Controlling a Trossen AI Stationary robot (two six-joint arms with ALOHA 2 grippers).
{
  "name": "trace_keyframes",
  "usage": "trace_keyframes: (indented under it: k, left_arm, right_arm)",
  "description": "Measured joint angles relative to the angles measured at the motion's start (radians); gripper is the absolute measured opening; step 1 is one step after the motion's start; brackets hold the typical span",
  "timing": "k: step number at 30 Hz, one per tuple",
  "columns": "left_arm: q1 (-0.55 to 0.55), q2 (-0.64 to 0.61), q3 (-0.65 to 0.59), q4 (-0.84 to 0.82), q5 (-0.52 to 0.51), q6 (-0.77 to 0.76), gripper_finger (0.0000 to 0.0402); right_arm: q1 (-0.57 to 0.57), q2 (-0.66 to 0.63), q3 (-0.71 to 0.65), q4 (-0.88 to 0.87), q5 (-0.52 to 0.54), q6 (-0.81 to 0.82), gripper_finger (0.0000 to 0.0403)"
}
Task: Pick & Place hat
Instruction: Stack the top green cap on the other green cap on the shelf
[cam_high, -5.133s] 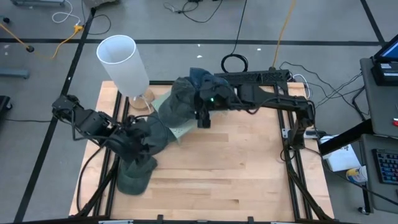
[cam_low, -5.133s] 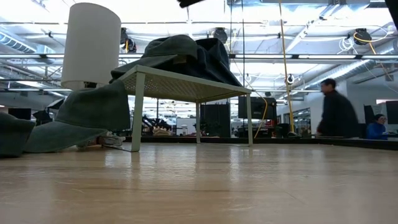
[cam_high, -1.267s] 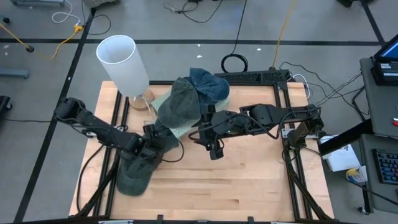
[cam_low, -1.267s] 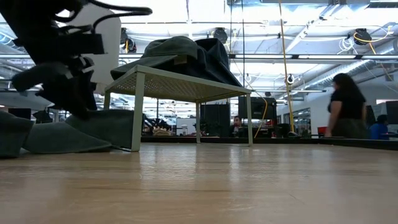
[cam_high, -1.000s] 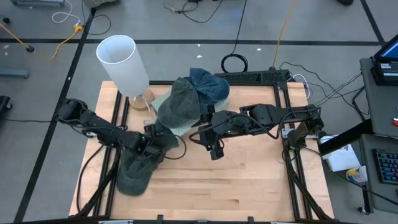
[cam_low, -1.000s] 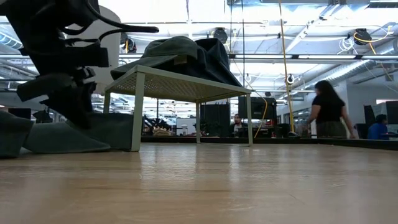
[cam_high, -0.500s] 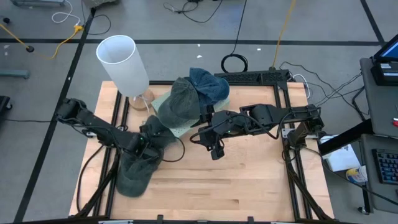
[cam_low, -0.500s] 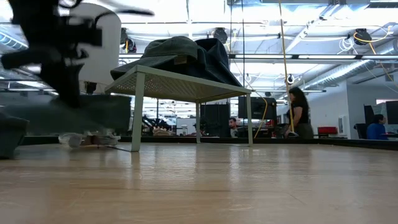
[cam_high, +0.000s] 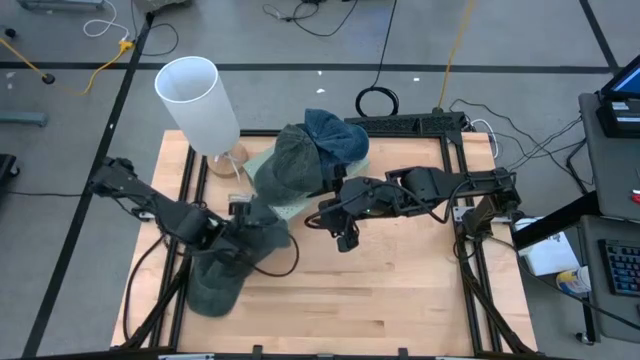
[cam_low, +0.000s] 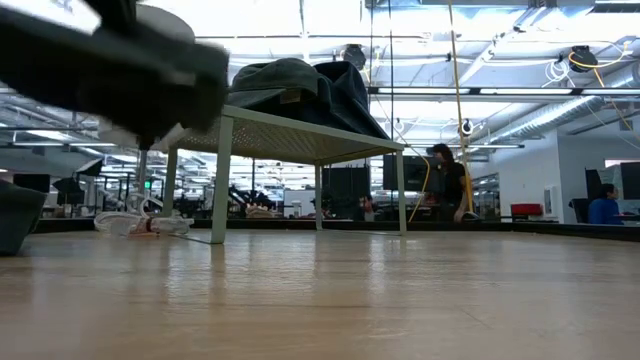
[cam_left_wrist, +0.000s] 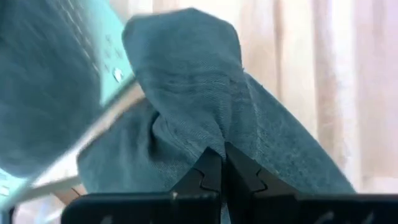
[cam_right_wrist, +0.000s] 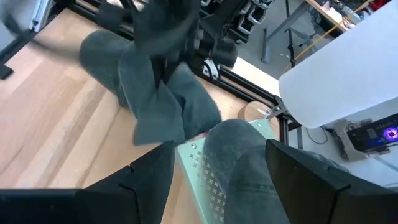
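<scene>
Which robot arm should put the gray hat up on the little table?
The left. Its pincer is already shut on the gray hat, lifted beside the little table. The right pincer hangs open and empty over bare wood.

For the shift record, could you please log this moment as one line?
left hand: shut on grey hat, lifted beside rack | right hand: open, waiting mid-table | two hats on rack

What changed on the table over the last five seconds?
The left gripper, shut on the grey hat, lifted it off the table beside the small stand. The right gripper, open, drew back from over the stand toward the table's middle. The two hats on the stand, lamp and other hat stayed.
</scene>
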Motion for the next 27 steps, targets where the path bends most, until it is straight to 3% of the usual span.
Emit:
trace_keyframes:
  k: [5,10,16,22,27]
  left_arm:
    - [-0.028,0.0,0.166,-0.107,-0.027,0.044,0.0001]
    - [-0.038,-0.001,0.289,-0.208,-0.213,0.075,0.0001]
    - [0.004,-0.001,0.347,-0.224,-0.438,0.269,0.0]
    - [0.134,-0.001,0.353,-0.109,-0.474,0.466,0.0]
    - [0.252,-0.001,0.353,0.068,-0.419,0.689,0.0]
  right_arm:
    - [0.0,-0.009,0.001,-0.002,0.001,0.026,0.0244]
    - [0.011,-0.035,0.001,-0.026,-0.001,0.081,0.0244]
    - [0.016,-0.11,0.001,-0.058,-0.004,0.28,0.0244]
    - [0.016,-0.216,0.001,-0.105,-0.005,0.393,0.0244]
    - [0.016,-0.294,0.001,-0.101,-0.006,0.427,0.0244]
